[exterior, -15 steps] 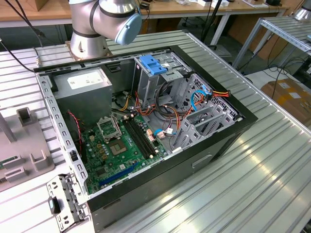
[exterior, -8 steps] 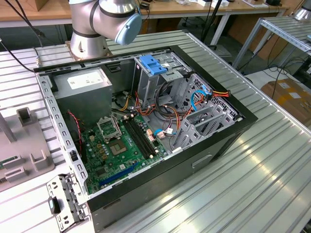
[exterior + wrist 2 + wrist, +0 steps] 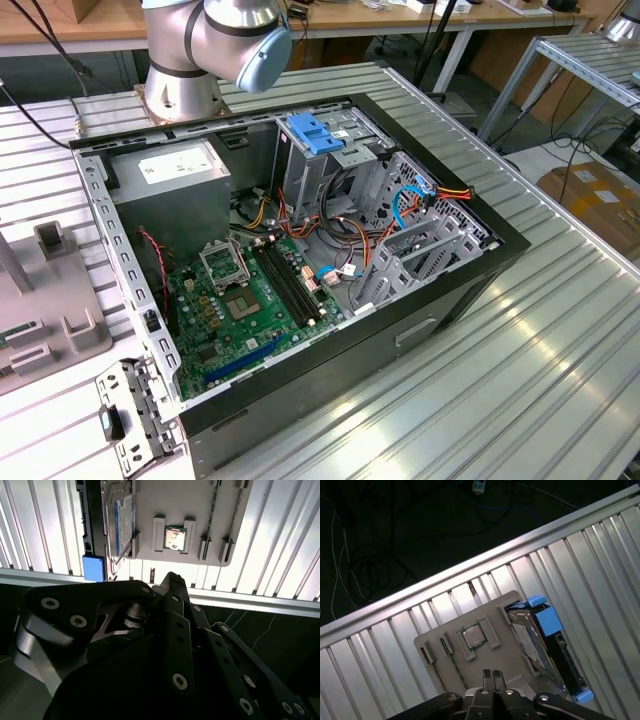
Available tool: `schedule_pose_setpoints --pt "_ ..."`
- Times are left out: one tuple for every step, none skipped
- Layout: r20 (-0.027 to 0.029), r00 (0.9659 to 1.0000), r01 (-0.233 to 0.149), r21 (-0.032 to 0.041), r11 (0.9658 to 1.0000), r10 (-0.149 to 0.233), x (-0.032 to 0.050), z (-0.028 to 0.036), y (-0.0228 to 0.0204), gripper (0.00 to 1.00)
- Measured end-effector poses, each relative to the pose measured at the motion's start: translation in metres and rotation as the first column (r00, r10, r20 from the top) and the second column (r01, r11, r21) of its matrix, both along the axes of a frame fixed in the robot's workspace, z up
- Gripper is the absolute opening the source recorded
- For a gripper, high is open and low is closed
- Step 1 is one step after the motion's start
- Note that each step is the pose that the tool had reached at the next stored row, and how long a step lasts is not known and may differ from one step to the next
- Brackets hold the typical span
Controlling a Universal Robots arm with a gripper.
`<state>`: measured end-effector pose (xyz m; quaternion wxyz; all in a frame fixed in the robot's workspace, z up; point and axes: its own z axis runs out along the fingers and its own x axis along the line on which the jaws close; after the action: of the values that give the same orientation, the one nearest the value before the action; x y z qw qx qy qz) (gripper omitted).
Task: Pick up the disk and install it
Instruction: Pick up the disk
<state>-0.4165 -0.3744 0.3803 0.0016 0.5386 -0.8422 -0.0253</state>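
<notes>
Gripper [image 3: 493, 674] tips together, disk [image 3: 532, 642] propped against grey holder [image 3: 507, 656] — label partly hidden

Layout, first wrist view: you had the disk [image 3: 535, 642] on edge against one side of the fixture plate [image 3: 435, 645], a processor chip [image 3: 472, 636] seated mid-plate, and the plate on the slatted table [image 3: 380, 680].

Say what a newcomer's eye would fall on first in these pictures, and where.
The open computer case lies in the exterior view's middle, its green motherboard bare inside. In both wrist views the blue-framed disk sits at one side of a grey holder plate beside a processor chip, and the shut gripper hangs clear of them.
</notes>
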Motion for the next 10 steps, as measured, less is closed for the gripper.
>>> schedule_pose_setpoints --pt "0.0 1.0 -0.007 0.0 1.0 0.007 0.0 0.0 0.0 0.11" --pt "0.0 0.9998 -0.019 0.0 0.9998 0.019 0.0 0.0 0.0 0.11" --pt "0.0 0.9992 -0.04 0.0 0.9992 0.04 0.0 0.0 0.0 0.11" --pt "-0.0001 0.9986 -0.053 0.0 0.9986 0.053 0.0 0.0 0.0001 0.11" --pt "0.0 0.9977 -0.067 0.0 0.9977 0.067 0.0 0.0 0.0 0.11" --pt "0.0 0.9969 -0.079 0.0 0.9969 0.079 0.0 0.0 0.0 0.11" --pt "-0.0001 0.9954 -0.096 0.0 0.9954 0.096 0.0 0.0 0.0 0.11" --pt "0.0 0.9941 -0.108 -0.0001 0.9941 0.108 0.0 0.0 0.0 0.11" --pt "0.0 0.9927 -0.121 0.0 0.9927 0.121 0.0 0.0 0.0 0.11" --pt "0.0 0.9918 -0.128 0.0 0.9918 0.128 0.0 0.0 0.0 0.11"
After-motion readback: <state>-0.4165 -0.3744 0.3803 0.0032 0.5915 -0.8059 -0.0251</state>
